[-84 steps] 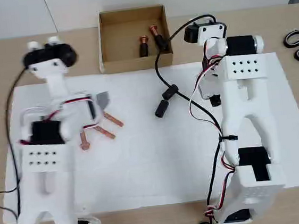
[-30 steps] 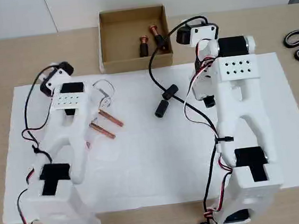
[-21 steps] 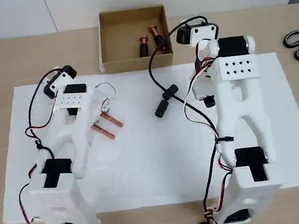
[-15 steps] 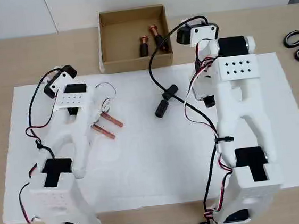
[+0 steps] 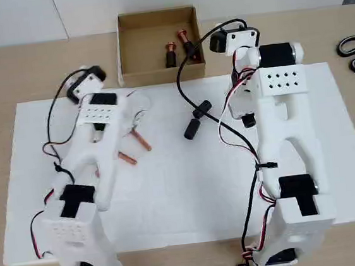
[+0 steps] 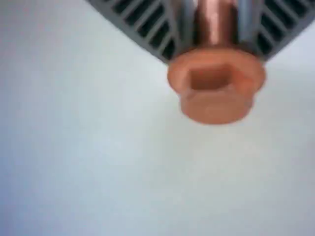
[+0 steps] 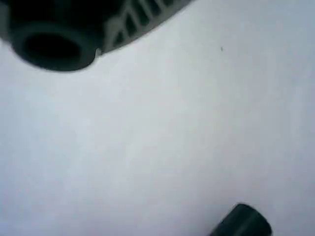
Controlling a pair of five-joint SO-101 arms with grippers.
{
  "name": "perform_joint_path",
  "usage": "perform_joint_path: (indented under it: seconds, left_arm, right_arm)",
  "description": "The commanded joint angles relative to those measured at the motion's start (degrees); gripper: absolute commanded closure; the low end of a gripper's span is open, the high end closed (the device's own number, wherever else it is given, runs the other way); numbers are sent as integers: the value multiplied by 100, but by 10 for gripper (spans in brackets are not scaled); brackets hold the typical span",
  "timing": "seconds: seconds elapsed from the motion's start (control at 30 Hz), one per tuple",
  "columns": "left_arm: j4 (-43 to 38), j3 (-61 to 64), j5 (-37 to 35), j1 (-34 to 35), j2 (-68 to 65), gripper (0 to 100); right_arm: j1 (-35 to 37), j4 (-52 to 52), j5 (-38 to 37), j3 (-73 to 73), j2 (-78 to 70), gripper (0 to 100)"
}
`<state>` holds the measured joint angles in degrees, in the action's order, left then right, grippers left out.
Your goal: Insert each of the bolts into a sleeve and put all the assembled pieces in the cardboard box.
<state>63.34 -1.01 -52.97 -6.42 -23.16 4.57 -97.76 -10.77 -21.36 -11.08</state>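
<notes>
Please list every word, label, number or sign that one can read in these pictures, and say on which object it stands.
None: no word, number or sign can be read in any view.
The cardboard box has plain brown walls without print.
The bolt in the left wrist view shows a bare copper head with a recess, no letters.
The sleeve in the right wrist view is plain black.

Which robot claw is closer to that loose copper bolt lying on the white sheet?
Left. The left gripper, gripping another bolt, hangs just beside the loose copper bolt; the right gripper, holding a black cylindrical sleeve, sits far across the white sheet.
</notes>
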Motion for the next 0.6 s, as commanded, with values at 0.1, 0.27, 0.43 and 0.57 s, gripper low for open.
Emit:
perform_joint_path:
  seconds: [0.1,0.27,0.43,0.57]
  left_arm:
    - [897,-1279,818,-378,387,990]
    - [1618,-1807,1538,-246,914,990]
    - [2013,-1859,2048,-114,1556,991]
    - [2224,-1851,2505,-158,2171,994]
  right_arm:
    - [31,-110,70,-26,374,995]
    - [31,-110,35,-44,391,995]
    - [22,-110,26,-176,954,995]
    - [31,-110,18,-158,2185,995]
